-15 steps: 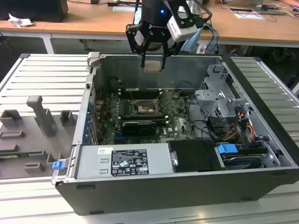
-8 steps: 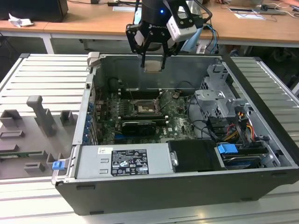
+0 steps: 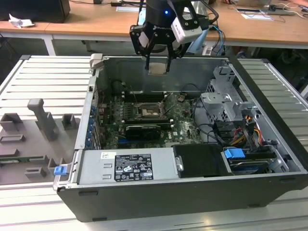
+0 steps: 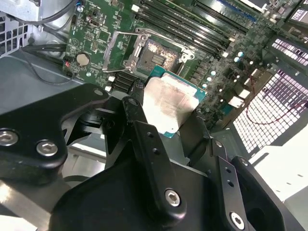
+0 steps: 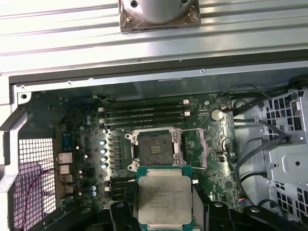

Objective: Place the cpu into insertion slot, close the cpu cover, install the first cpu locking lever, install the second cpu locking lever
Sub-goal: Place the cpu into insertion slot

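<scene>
An open computer case (image 3: 144, 202) is lying on its side, exposing the green circuit board (image 5: 216, 163) inside. The gripper (image 3: 158, 65) is hovering over the case, its claw pinching the chip (image 4: 168, 103) by opposite edges, the silvery top facing the wrist cameras. The chip is hanging clear of the socket (image 5: 155, 148), which is sitting bare. The cover (image 5: 194, 149) is standing swung open beside the socket.

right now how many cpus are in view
1. The cpu is held in the gripper over the open computer case, not yet in the empty insertion slot. None looks hidden.
</scene>
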Tool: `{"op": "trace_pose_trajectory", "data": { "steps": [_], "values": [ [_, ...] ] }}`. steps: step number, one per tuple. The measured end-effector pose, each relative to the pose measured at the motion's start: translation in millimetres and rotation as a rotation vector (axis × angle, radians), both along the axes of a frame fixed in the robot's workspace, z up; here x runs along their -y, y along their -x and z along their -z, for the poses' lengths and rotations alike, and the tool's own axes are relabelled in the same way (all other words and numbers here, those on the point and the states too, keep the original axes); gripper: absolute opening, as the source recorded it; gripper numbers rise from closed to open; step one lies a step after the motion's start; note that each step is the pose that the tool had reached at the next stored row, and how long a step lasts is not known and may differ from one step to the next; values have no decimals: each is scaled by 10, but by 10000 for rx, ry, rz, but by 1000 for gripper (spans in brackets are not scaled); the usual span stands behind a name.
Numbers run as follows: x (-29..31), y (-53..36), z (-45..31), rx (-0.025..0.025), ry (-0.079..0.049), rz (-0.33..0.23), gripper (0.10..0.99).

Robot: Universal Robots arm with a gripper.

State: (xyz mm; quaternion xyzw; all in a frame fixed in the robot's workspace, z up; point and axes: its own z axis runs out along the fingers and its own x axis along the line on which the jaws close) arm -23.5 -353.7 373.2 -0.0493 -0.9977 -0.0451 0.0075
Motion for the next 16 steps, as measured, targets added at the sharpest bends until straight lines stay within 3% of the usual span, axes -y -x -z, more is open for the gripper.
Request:
{"op": "trace_pose_trajectory", "data": {
  "steps": [16],
  "values": [
    [0, 0, 13, -1, 0, 256, 537]
  ]
}}
